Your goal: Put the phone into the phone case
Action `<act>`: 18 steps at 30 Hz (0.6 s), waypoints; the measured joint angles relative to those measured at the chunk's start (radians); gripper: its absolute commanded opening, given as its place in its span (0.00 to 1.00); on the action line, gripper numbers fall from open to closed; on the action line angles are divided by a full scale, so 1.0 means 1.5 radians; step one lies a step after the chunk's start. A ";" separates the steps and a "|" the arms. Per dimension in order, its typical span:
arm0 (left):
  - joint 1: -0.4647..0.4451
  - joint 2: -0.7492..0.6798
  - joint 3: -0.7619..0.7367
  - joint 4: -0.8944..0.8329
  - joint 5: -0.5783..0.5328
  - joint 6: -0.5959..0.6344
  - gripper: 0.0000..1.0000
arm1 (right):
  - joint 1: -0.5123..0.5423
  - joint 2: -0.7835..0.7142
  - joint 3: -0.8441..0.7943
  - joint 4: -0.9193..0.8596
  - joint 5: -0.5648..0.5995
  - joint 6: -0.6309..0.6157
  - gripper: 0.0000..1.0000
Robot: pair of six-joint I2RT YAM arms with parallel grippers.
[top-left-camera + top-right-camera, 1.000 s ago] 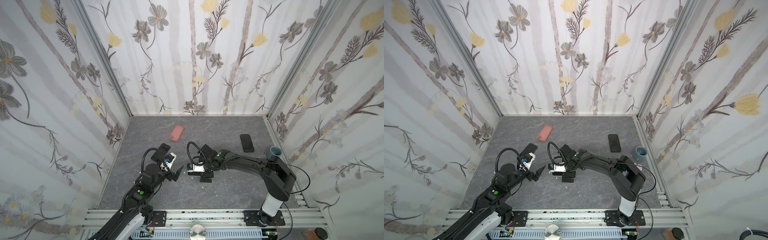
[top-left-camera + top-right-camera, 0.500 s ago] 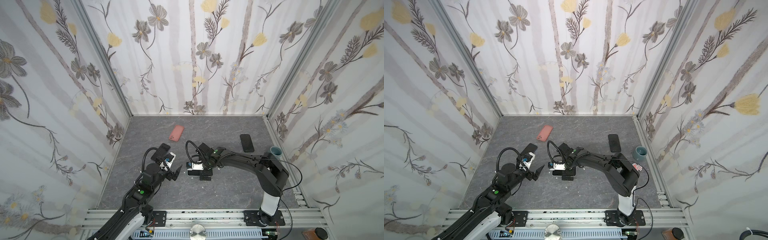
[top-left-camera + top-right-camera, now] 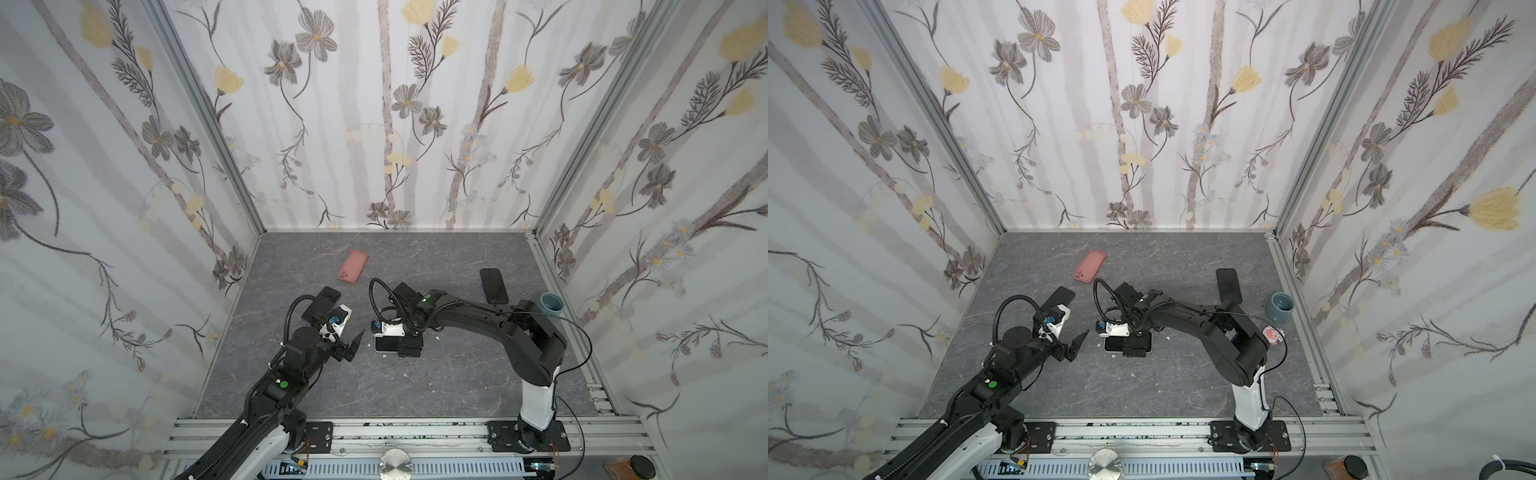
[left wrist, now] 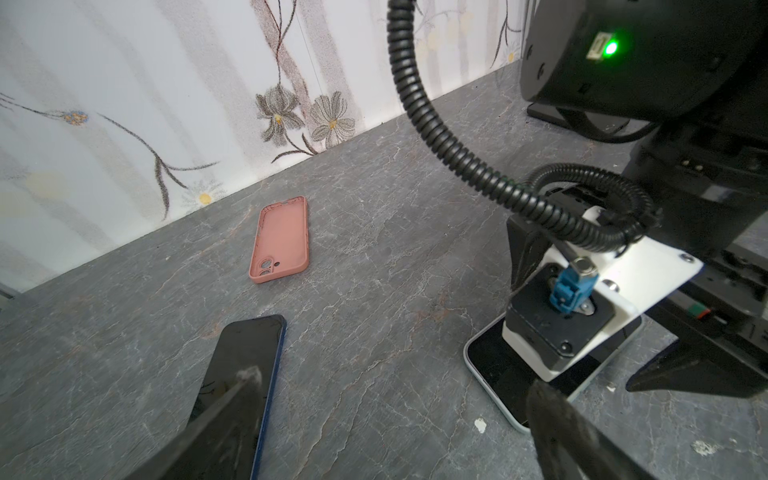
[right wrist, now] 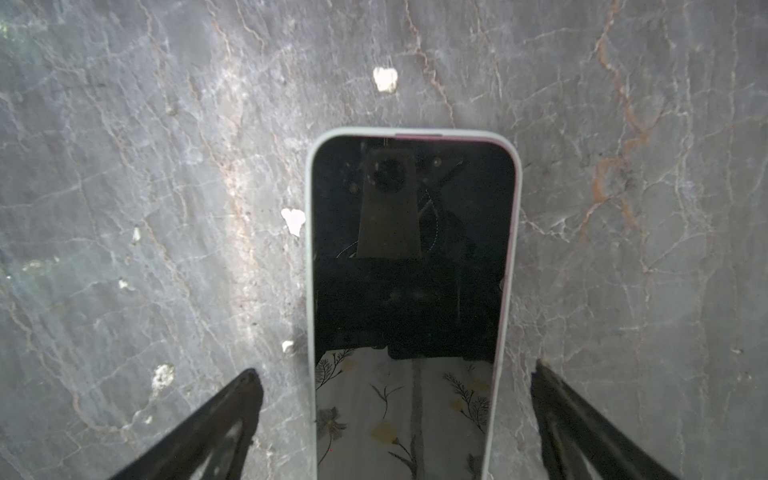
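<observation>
The phone (image 5: 411, 249) lies screen-up between the right gripper's (image 5: 395, 368) wide-open jaws, which grip nothing.

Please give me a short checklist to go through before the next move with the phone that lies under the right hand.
1. Right hand open: ok.
2. Phone lies inside the open hand, untouched: ok.
3. Pink case empty, open side up: ok.
4. Left hand open, holding nothing: ok.
5. Phone bare, without any cover: cannot tell; a pale rim runs round it.
</observation>
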 measured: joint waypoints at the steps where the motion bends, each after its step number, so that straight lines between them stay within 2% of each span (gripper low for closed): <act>1: 0.000 0.000 0.000 0.000 0.000 0.000 1.00 | -0.001 0.005 0.004 -0.003 0.000 0.000 0.99; 13: 0.000 0.010 0.002 -0.002 0.002 -0.005 0.99 | -0.010 0.018 0.039 -0.026 -0.015 0.024 0.92; 16: 0.000 0.038 0.023 -0.013 0.005 -0.040 0.93 | -0.028 0.003 0.039 -0.026 -0.022 0.071 0.90; 18: 0.000 0.060 0.045 -0.022 0.020 -0.071 0.84 | -0.052 -0.016 0.035 -0.020 -0.038 0.117 0.89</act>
